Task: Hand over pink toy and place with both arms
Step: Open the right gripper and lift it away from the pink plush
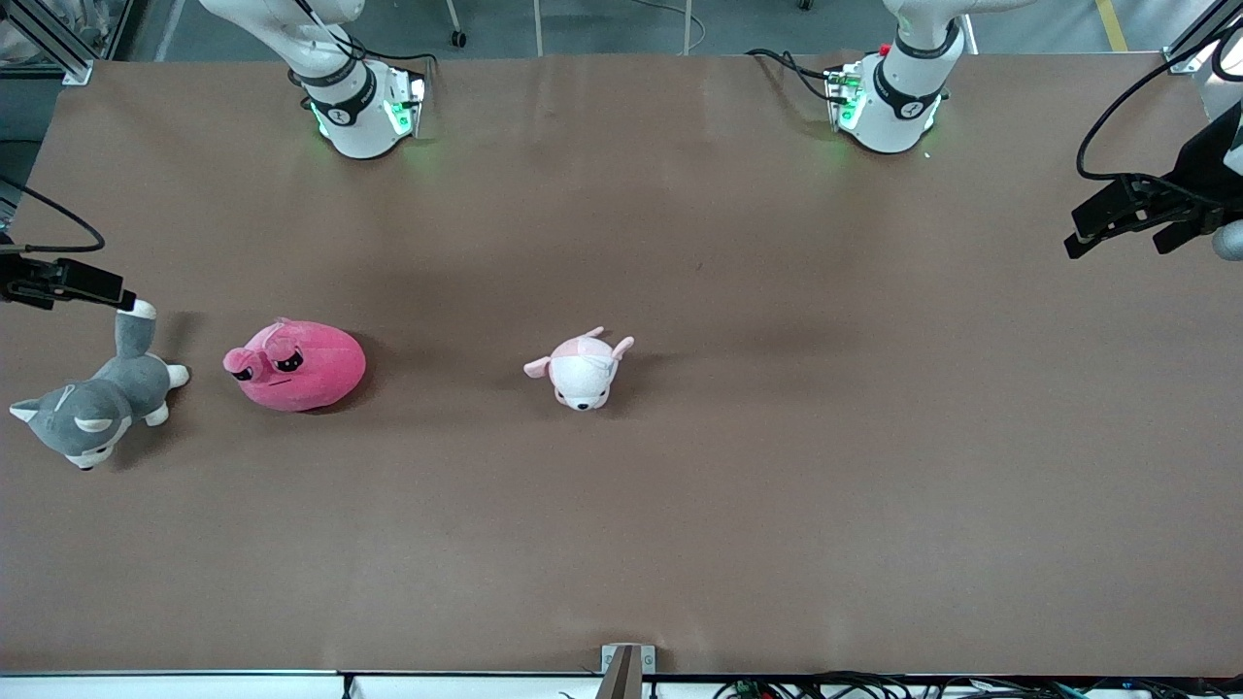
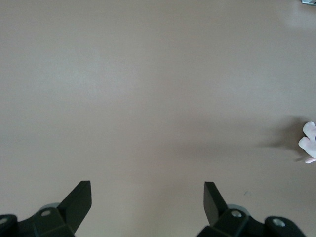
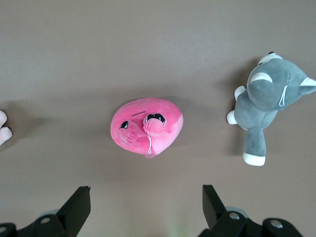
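Note:
The pink toy [image 1: 296, 367] is a round hot-pink plush with dark sleepy eyes. It lies on the brown table toward the right arm's end, untouched. It also shows in the right wrist view [image 3: 145, 129]. My right gripper [image 1: 117, 291] hangs open and empty in the air at that end of the table, over the spot by the grey dog's tail; its own view [image 3: 145, 195] shows the fingers wide apart. My left gripper [image 1: 1117, 238] is open and empty, up over the left arm's end of the table, with bare table under it [image 2: 147, 190].
A grey-and-white dog plush [image 1: 92, 403] lies beside the pink toy, at the table's end [image 3: 266, 106]. A small pale pink-and-white animal plush [image 1: 583, 369] lies near the table's middle; its edge shows in both wrist views [image 2: 308, 143] [image 3: 4, 127].

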Tool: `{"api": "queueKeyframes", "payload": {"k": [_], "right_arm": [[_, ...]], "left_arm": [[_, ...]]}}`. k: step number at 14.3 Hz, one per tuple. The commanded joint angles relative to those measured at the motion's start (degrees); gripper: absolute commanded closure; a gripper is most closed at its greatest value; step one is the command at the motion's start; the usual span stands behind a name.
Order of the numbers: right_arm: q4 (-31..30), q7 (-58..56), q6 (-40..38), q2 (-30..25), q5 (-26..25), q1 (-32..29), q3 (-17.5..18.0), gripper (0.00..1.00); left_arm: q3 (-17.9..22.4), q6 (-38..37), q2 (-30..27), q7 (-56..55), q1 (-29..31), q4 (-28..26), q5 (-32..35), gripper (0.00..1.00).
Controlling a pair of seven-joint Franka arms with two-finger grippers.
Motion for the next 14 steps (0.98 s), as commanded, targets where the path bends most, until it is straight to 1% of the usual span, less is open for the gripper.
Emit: {"api": "queueKeyframes", "payload": {"k": [1, 4, 7, 11, 14], "right_arm": [[1.5, 0.0, -0.8, 0.0, -0.7, -0.1, 0.2, 0.00], [1.5, 0.6, -1.3, -0.2, -0.3, -0.1, 0.3, 0.00], [0.9, 0.7, -4.3, -1.1, 0.0, 0.6, 0.2, 0.00], [-4.6, 0.7, -3.8, -5.8, -0.4, 1.5, 0.2, 0.00], [-9.7, 0.7, -1.8, -9.8, -0.6, 1.8, 0.2, 0.00]], "left_arm": [[-0.2, -0.6, 0.2, 0.2, 0.3, 1.5, 0.2, 0.00], [-0.2, -0.5, 0.4, -0.1, 0.2, 1.8, 0.2, 0.00], [-0.2, -0.4, 0.4, -0.1, 0.0, 1.8, 0.2, 0.00], [-0.3, -0.4, 0.3, -0.2, -0.1, 1.8, 0.0, 0.00], [-0.4, -0.5, 0.3, -0.2, -0.2, 1.8, 0.1, 0.00]]}}
